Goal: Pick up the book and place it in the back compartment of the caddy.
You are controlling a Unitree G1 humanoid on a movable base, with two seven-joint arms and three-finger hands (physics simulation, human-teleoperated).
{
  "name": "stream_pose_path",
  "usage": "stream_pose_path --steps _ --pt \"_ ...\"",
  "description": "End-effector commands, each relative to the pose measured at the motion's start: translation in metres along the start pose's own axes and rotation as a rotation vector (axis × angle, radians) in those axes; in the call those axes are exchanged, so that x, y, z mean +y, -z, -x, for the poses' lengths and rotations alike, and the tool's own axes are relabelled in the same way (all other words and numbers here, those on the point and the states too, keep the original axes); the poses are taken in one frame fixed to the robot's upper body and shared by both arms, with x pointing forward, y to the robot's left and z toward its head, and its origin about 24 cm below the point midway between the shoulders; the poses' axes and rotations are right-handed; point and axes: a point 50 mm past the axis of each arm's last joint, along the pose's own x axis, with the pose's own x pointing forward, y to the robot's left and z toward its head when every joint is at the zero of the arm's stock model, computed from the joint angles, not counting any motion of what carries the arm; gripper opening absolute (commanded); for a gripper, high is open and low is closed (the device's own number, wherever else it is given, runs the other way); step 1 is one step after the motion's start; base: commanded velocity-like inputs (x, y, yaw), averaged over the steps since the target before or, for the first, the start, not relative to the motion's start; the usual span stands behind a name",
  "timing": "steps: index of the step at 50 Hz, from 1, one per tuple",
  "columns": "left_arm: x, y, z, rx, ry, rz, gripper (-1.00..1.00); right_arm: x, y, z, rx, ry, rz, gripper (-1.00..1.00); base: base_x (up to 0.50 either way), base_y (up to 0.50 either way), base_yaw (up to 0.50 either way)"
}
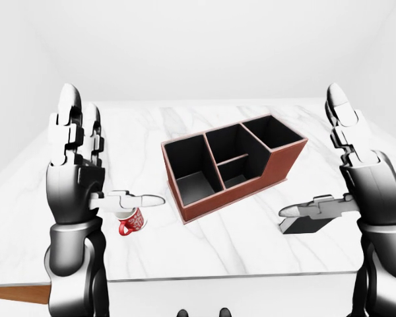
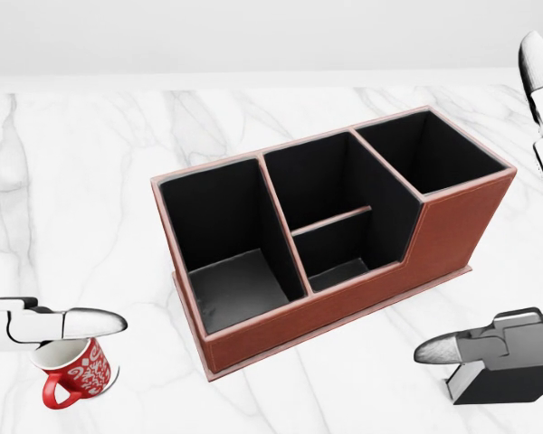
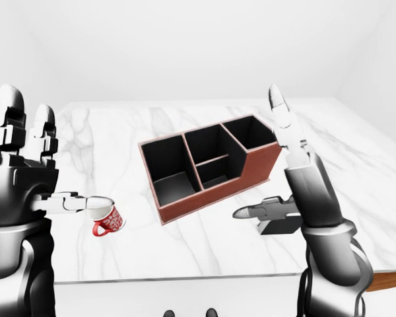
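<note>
A brown caddy (image 2: 281, 318) with black compartments stands slantwise mid-table: a large one at the left, two small ones in the middle, a taller one at the upper right. The book (image 2: 502, 386), dark and flat, lies on the marble at the head view's lower right, partly hidden under my right thumb (image 2: 452, 348). Raised above the book and to the right of the caddy, my right hand (image 1: 320, 165) is open, fingers pointing up. My left hand (image 1: 115, 145) is also open and empty, left of the caddy, with its thumb just over a mug.
A red patterned mug (image 2: 72, 371) stands on the white marble table (image 2: 90, 181) at the lower left. The table's near edge (image 1: 204, 277) runs along the bottom of the left-eye view, with a brown strip (image 1: 16, 294) below it at the left.
</note>
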Motion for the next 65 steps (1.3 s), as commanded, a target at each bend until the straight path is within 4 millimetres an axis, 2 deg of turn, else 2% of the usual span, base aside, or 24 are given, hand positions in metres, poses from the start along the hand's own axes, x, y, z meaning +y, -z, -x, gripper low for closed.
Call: stream_pose_path --steps 1,6,16,23,25,33,47,65 --pt "0.005 -0.002 -0.003 -0.018 -0.011 -0.005 1.0 -0.008 -0.002 -0.001 0.063 -0.141 0.243 1.0 0.0 0.0 0.0" --pt "0.006 -0.002 -0.005 -0.018 -0.016 -0.007 1.0 -0.015 -0.006 -0.002 0.073 -0.185 0.335 1.0 0.0 0.0 0.0" --pt "0.008 -0.001 -0.006 -0.017 -0.02 -0.009 1.0 -0.028 0.005 0.006 0.183 -0.161 0.416 1.0 0.0 0.0 0.0" --pt "0.008 -0.001 -0.006 -0.017 -0.02 -0.011 1.0 -0.034 0.002 0.006 0.189 -0.138 0.473 1.0 0.0 0.0 0.0" --pt "0.009 0.0 -0.006 -0.015 -0.022 -0.012 1.0 -0.038 -0.005 0.006 0.176 -0.124 0.524 1.0 0.0 0.0 0.0" --pt "0.01 0.0 -0.007 -0.014 -0.025 -0.013 1.0 -0.046 -0.006 0.007 0.205 -0.101 0.591 1.0 0.0 0.0 0.0" --pt "0.012 -0.003 -0.008 -0.031 -0.029 -0.014 1.0 -0.042 0.012 0.018 0.32 -0.117 0.559 1.0 0.0 0.0 0.0" --pt "0.01 -0.001 -0.007 -0.017 -0.025 -0.016 1.0 -0.029 0.06 0.042 0.535 -0.189 0.384 1.0 0.0 0.0 0.0"
